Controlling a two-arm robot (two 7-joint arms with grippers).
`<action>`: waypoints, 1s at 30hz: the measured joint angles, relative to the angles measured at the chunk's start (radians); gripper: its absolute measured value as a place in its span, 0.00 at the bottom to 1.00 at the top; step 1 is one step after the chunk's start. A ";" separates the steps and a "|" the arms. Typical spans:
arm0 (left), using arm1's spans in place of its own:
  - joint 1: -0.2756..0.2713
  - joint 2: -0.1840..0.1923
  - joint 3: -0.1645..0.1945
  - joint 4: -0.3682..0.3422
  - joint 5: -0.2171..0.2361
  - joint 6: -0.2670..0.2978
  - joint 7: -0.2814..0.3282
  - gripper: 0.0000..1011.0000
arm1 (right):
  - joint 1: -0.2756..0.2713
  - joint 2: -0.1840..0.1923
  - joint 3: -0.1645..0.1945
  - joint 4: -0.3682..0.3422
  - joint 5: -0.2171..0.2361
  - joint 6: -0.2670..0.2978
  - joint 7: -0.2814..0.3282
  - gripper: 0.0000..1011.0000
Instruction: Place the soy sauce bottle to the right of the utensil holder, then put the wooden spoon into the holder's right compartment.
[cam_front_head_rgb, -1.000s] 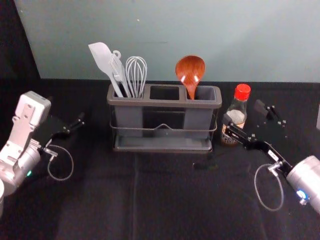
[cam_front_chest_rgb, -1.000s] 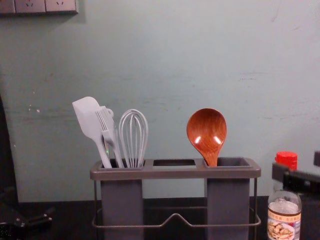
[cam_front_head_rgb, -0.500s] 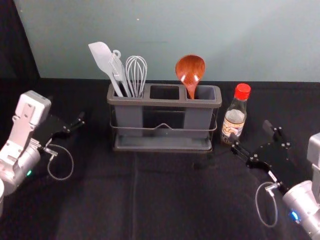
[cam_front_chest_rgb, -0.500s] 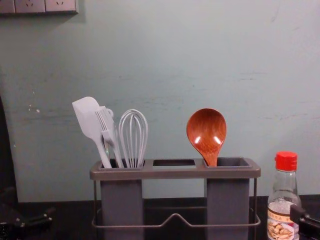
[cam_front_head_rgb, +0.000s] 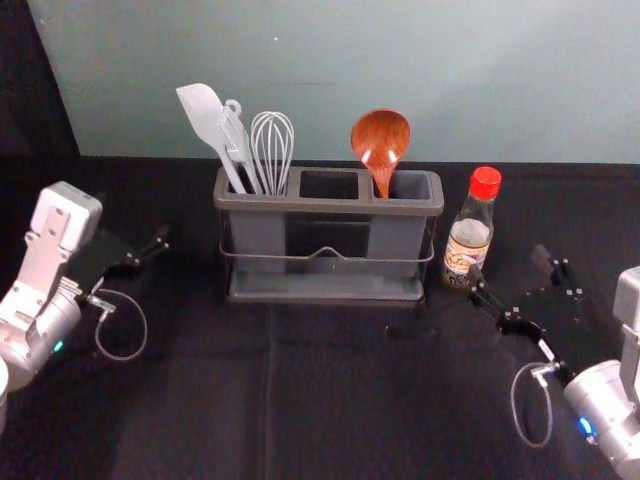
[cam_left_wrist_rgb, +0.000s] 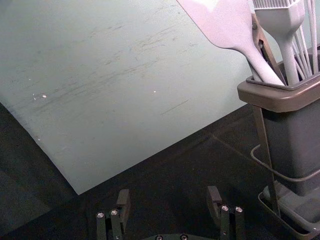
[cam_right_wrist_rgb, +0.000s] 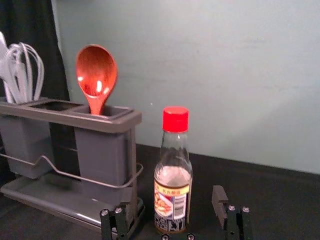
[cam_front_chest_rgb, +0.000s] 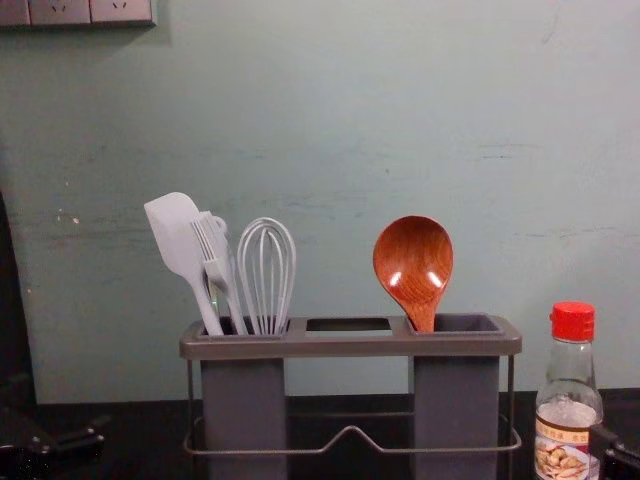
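The soy sauce bottle (cam_front_head_rgb: 468, 232) with its red cap stands upright just right of the utensil holder (cam_front_head_rgb: 330, 297). The wooden spoon (cam_front_head_rgb: 380, 145) rests bowl-up in the holder's right compartment. My right gripper (cam_front_head_rgb: 512, 268) is open in front of the bottle and to its right; in the right wrist view, the right gripper (cam_right_wrist_rgb: 169, 212) has its fingers wide apart with the bottle (cam_right_wrist_rgb: 172, 175) beyond them. My left gripper (cam_front_head_rgb: 135, 248) is left of the holder, open and holding nothing; the left wrist view shows the left gripper (cam_left_wrist_rgb: 167, 202) with spread fingers.
A white spatula (cam_front_head_rgb: 205, 120), a brush (cam_front_chest_rgb: 214, 255) and a whisk (cam_front_head_rgb: 272, 150) stand in the holder's left compartment. Black cloth (cam_front_head_rgb: 340, 400) covers the table, and a pale wall (cam_front_head_rgb: 330, 80) rises behind it.
My right gripper has drawn back from the bottle toward the lower right of the head view, uncovering the bottle's label. The left arm, holder and spoon have stayed put.
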 joint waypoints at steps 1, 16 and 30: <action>0.000 0.000 0.000 0.000 0.000 0.000 0.000 0.99 | 0.002 -0.002 0.001 0.003 0.002 0.005 0.001 0.99; 0.000 0.000 0.000 0.000 0.000 0.000 0.000 0.99 | 0.015 -0.021 0.012 0.026 0.011 0.057 0.039 0.99; 0.000 0.000 0.000 0.000 0.000 0.000 0.000 0.99 | 0.012 -0.020 0.011 0.022 0.010 0.052 0.032 0.99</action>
